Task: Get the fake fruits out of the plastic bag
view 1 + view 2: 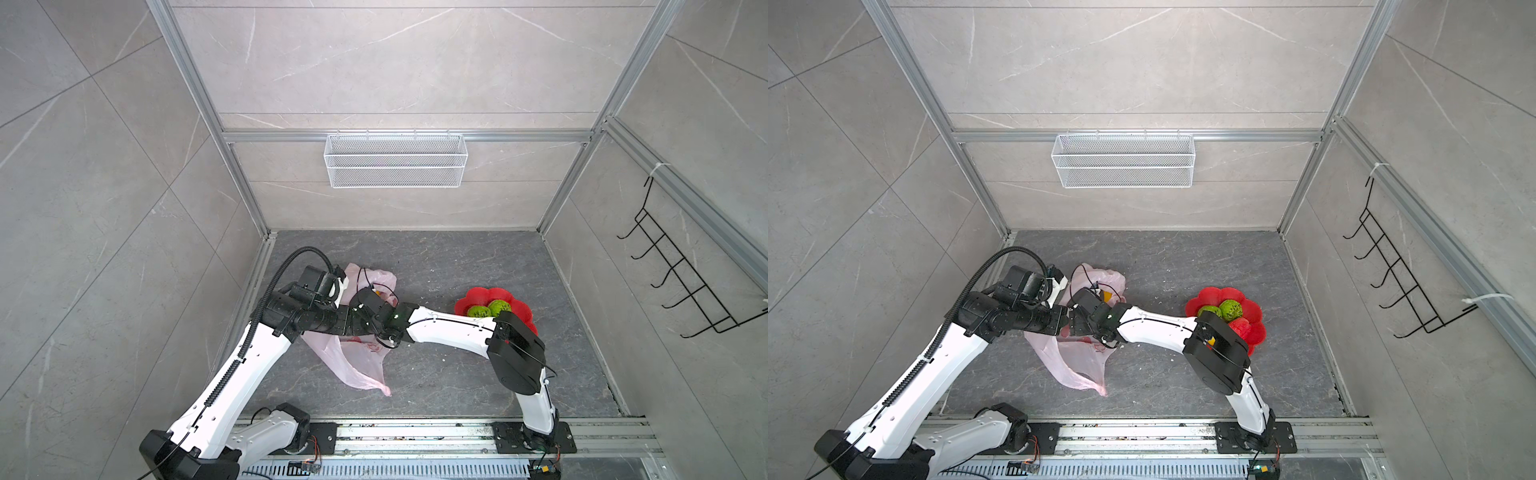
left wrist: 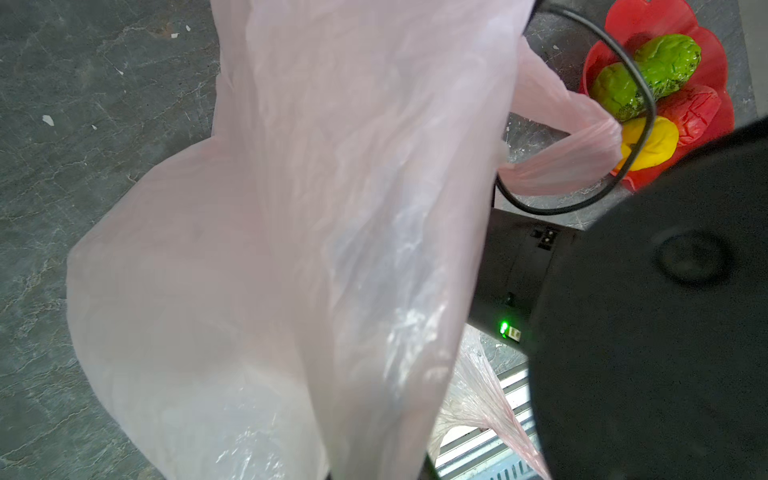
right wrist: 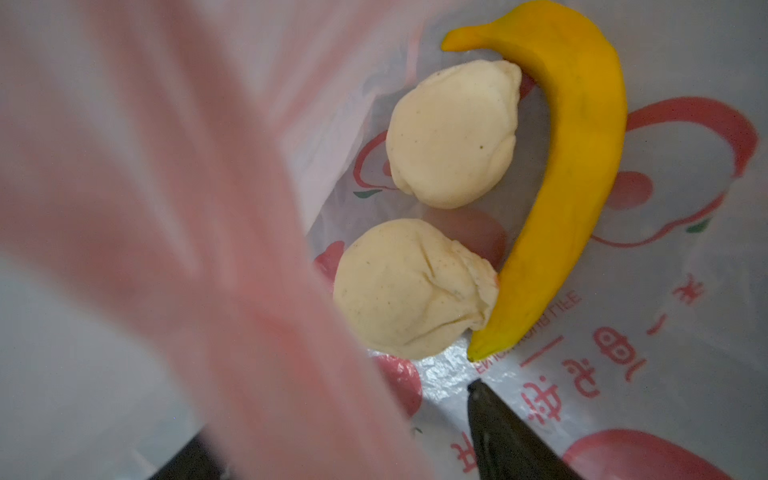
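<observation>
Left gripper [image 1: 340, 287], fingers pressed together on an edge of the plastic bag [image 1: 357, 365], lifts the film left of centre in both top views, apparently to hold the mouth agape. Right gripper [image 3: 336, 411] reaches inside with fingers spread and holding nothing, probably readying a pick. The bag contains a banana [image 3: 573, 166], upper right of the right wrist view, touching the lower cream lump [image 3: 407, 291]; the upper cream lump [image 3: 453, 133] lies just beside it. The red plate [image 1: 478, 295], right of centre, carries one green ball [image 2: 673, 62], another green ball [image 2: 615, 89], a yellow lump [image 2: 665, 141] and a red fruit [image 2: 694, 110].

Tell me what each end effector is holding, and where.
Left end effector: plastic bag, pinched at its mouth rim. Right end effector: open inside the bag, holding nothing.
</observation>
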You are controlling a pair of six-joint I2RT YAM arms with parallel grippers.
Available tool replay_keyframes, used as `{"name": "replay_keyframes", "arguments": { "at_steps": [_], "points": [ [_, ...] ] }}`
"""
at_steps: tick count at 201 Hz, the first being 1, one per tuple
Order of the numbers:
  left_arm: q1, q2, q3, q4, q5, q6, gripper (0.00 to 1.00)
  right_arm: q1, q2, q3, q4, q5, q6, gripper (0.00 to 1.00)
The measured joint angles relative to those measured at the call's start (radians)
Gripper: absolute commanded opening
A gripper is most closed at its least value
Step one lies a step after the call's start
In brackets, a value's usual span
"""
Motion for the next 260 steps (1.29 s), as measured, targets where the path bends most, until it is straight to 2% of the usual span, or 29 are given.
{"name": "replay_keyframes", "arguments": {
  "at_steps": [78,260],
  "points": [
    [0.0,-0.012,-0.046,0.071,0.005,-0.018,0.02,-0.004,0.085,0.062,-0.043,0.018,0.087,0.86],
    [0.0,0.011,-0.082,0.109,0.038,0.005,0.0,-0.018,0.191,0.147,-0.027,0.024,0.116,0.89]
  ]
}}
